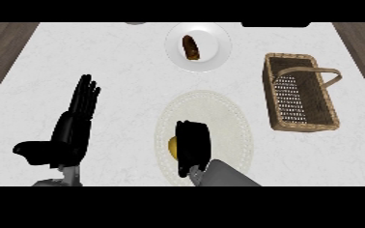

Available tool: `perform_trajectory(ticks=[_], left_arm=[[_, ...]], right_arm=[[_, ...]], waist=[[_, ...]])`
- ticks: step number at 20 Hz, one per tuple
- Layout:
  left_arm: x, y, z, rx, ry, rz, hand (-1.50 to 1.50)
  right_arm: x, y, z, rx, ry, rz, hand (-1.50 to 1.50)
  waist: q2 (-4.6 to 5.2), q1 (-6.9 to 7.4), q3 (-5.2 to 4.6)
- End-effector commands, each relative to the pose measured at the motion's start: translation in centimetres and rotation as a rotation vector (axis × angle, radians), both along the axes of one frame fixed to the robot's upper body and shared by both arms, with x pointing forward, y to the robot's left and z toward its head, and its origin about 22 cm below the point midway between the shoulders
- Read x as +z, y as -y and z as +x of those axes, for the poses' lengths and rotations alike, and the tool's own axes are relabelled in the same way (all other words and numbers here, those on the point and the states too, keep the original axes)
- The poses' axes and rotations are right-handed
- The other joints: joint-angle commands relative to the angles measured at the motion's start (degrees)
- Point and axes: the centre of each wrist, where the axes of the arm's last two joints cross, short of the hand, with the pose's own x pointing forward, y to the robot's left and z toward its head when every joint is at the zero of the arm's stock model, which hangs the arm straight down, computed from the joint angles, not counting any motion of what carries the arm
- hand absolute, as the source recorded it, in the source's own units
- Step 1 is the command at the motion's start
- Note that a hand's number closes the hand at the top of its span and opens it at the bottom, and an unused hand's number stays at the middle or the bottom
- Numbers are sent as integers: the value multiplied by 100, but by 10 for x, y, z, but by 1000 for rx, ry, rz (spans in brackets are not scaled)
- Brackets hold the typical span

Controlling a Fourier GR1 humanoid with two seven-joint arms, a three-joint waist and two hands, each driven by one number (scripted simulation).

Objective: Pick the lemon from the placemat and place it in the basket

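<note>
R hand [192, 142] sits over the lemon [172, 146], fingers curled down over it and hiding most of it; only a yellow sliver shows at the hand's left edge. Reads as a grasp closing on the fruit from above, w/ forearm coming in from below-right of the hand. Can't tell if lemon is lifted yet or resting on the placemat [221, 111] — looks still on it, in the mat's lower-left part.

Basket [299, 94] lies up and to the right of the R hand, well apart, open top, handle swung toward its far side, so the mouth is free for a drop-in from above. Likely next: lift, carry up-right, release over the mesh floor.

L hand [75, 121] is well left of the R hand, fingers straight and up, holding nothing; resting, kept out of the way.

Plate [214, 38] w/ a brown food item [191, 47] sits straight ahead of the R hand, beyond the mat; a distractor, not on the carry path to the basket.

Risk, as a guess: round fruit could roll if the curl isn't centred.
</note>
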Motion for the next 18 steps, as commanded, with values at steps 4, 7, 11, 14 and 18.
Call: perform_trajectory(ticks=[4,7,11,14,18], left_arm=[[-2,7,-4,-1,-15,0,0],[4,-12,2,4,-9,3,0],[5,-9,7,30,-6,-11,0],[7,-7,3,18,-6,-11,0],[7,-12,11,33,-15,1,0]], right_arm=[[19,-17,-33,85,161,34,150],[64,-22,-56,93,205,169,150],[97,-12,-69,71,310,396,150],[139,2,-79,70,441,527,150],[182,21,-116,76,487,606,150]], waist=[[4,-23,5],[-18,-46,4],[-27,-118,7],[-56,-176,9],[-49,-156,1]])
